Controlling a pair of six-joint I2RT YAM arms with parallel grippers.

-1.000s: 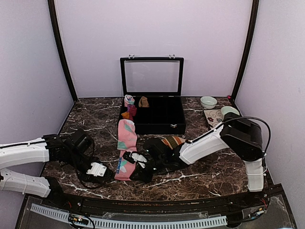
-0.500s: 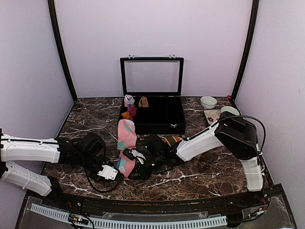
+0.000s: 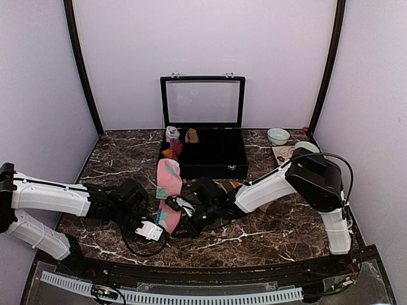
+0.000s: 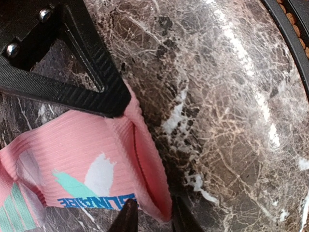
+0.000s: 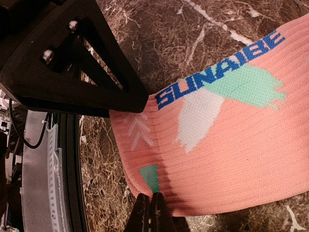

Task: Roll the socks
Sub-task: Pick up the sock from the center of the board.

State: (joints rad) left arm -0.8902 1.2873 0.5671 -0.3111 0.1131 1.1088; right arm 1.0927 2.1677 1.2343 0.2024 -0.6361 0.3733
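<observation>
My left end effector (image 4: 140,164) grips the cuff of the pink sock (image 3: 169,180), jaws narrow; my right end effector (image 5: 145,154) is clamped tight on its edge nearby.

I see a black case (image 3: 213,155) standing open at the back of the marble bench (image 3: 286,232). A pale bowl (image 3: 278,136) sits to its right.

Long sock (image 3: 169,181) on table (image 3: 273,229), before open case (image 3: 213,170), bowl (image 3: 278,136) right of case
</observation>
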